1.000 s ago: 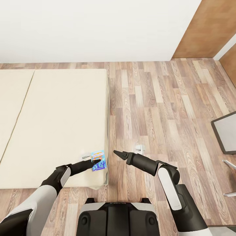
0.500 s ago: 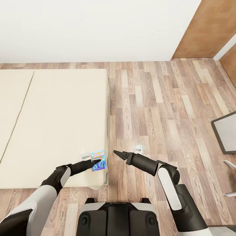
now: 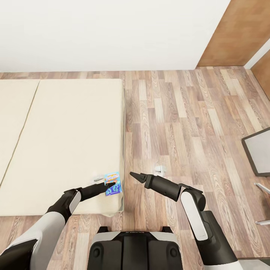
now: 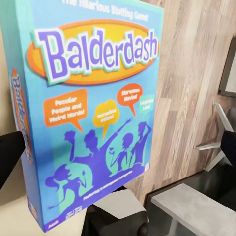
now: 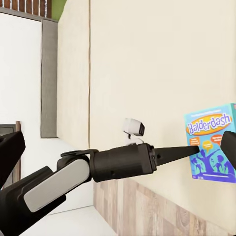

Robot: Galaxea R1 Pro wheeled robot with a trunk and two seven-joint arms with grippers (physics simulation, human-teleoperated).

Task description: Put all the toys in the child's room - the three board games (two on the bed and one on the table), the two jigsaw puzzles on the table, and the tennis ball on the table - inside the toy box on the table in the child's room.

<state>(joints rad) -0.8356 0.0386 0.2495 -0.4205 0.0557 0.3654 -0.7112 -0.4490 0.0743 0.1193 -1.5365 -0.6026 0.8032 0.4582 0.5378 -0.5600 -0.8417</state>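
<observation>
Board game: a light blue box (image 3: 113, 183) printed "Balderdash" (image 4: 93, 98), with orange speech bubbles and purple silhouettes on its face; it lies flat on the bed at the mattress's near right corner, just beside the edge that meets the floor. In the right wrist view the same box (image 5: 210, 142) sits on the cream surface.

Left end effector: its dark fingers (image 3: 107, 185) reach onto the box from the robot's side. In the left wrist view one dark finger (image 4: 11, 155) is at the box's side edge and another dark part lies under its lower edge. In the right wrist view a slim finger (image 5: 177, 152) touches the box's edge. Whether the fingers are actually clamped on the box I cannot tell.

Right end effector: held over the floor (image 3: 136, 176), just beside the bed's right edge and near the box, apart from it. Its fingers come to a narrow point in the head view, but are spread wide open with nothing between them.

Bed: wide cream mattress (image 3: 63, 142) with a seam running along its left part, against the white wall.

Floor: wood planks (image 3: 187, 123) to the right of the bed.

Door: brown wood panel (image 3: 232, 33) at the far right corner.

Other: a dark-framed grey panel (image 3: 258, 150) at the right edge of the head view.
</observation>
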